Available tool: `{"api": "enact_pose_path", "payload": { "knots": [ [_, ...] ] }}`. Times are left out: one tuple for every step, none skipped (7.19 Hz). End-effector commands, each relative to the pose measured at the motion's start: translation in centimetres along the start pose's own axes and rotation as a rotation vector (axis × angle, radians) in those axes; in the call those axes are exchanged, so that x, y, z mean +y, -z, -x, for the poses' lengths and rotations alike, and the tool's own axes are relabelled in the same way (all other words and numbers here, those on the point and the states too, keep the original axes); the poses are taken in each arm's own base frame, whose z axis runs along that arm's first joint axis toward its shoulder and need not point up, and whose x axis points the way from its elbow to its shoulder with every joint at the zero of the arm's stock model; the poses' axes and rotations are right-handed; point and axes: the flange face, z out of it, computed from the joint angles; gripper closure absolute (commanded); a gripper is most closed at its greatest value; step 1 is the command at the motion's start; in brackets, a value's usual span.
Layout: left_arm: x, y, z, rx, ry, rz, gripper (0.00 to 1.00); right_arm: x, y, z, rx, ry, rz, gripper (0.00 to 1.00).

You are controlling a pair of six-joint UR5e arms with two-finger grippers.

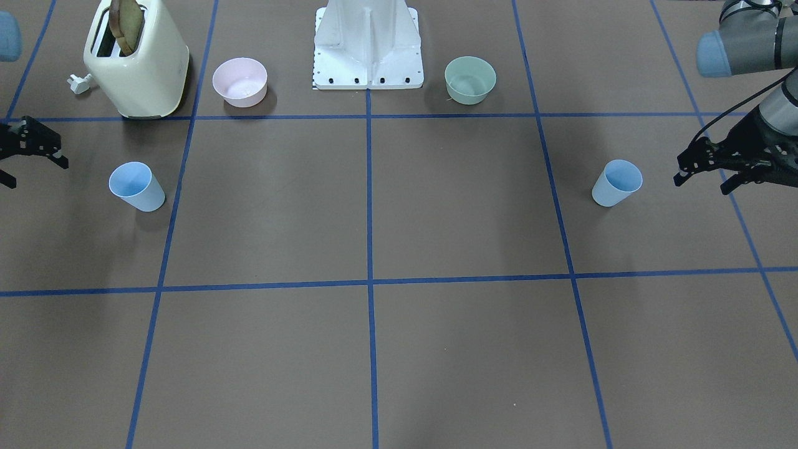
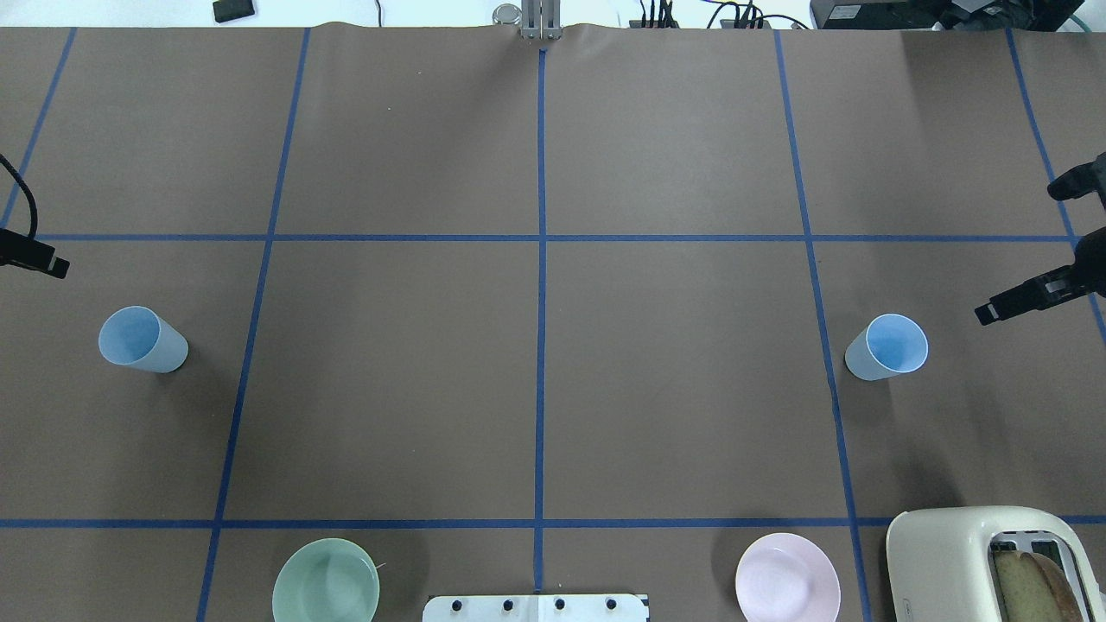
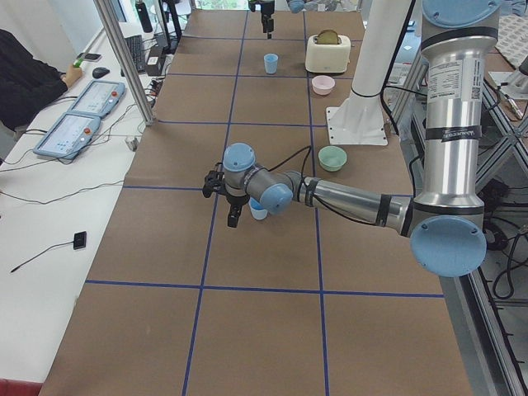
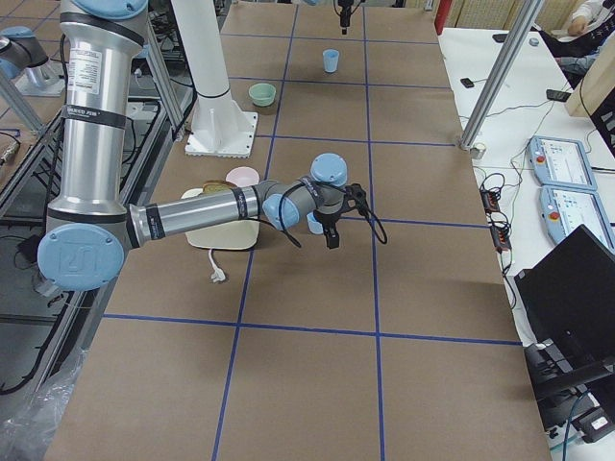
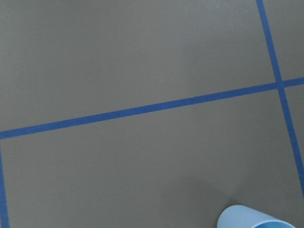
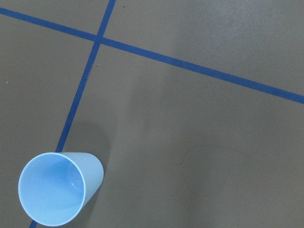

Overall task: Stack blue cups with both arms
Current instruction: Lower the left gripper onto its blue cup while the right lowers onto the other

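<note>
Two pale blue cups stand upright, far apart on the brown table. One cup (image 1: pixel 617 183) is near my left gripper (image 1: pixel 701 185), which is open, empty and just outboard of it. This cup also shows in the overhead view (image 2: pixel 143 339) and at the left wrist view's bottom edge (image 5: pixel 256 219). The other cup (image 1: pixel 137 186) stands near my right gripper (image 1: pixel 37 173), which is open, empty and apart from it. It also shows in the overhead view (image 2: pixel 886 347) and the right wrist view (image 6: pixel 59 187). The right gripper (image 2: pixel 1020 252) hangs at the overhead view's right edge.
A cream toaster (image 1: pixel 137 59) holding bread, a pink bowl (image 1: pixel 240 81) and a mint-green bowl (image 1: pixel 470 79) stand in the row by the white base stand (image 1: pixel 368 43). Blue tape lines grid the table. Operator desks run along the far side.
</note>
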Motion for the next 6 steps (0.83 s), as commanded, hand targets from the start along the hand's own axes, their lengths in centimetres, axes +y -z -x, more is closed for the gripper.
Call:
{"api": "enact_pose_path", "payload": {
  "knots": [
    [0.5,-1.3,-1.1,-0.012,0.017,0.011,0.02,0.3,-1.7,2.4,-0.013,-0.002,-0.010,0.00],
    [1.1,-2.6,-2.9,0.004,0.027,0.032,0.02,0.3,-1.7,2.4,-0.013,-0.002,-0.010,0.00],
    [1.8,-3.6,-4.1,0.018,0.036,0.047,0.03,0.3,-1.7,2.4,-0.013,-0.002,-0.010,0.00],
    [2.6,-3.9,-4.0,0.023,0.035,0.051,0.03,0.4,-1.8,2.5,-0.014,-0.001,-0.009,0.00],
    [2.7,-4.2,-4.1,0.023,0.032,0.057,0.03,0.3,-2.1,3.0,-0.019,0.008,-0.002,0.00],
    [3.0,-4.5,-4.4,0.024,0.030,0.065,0.05,0.3,-2.2,3.1,-0.020,0.011,-0.002,0.00]
  ]
}}
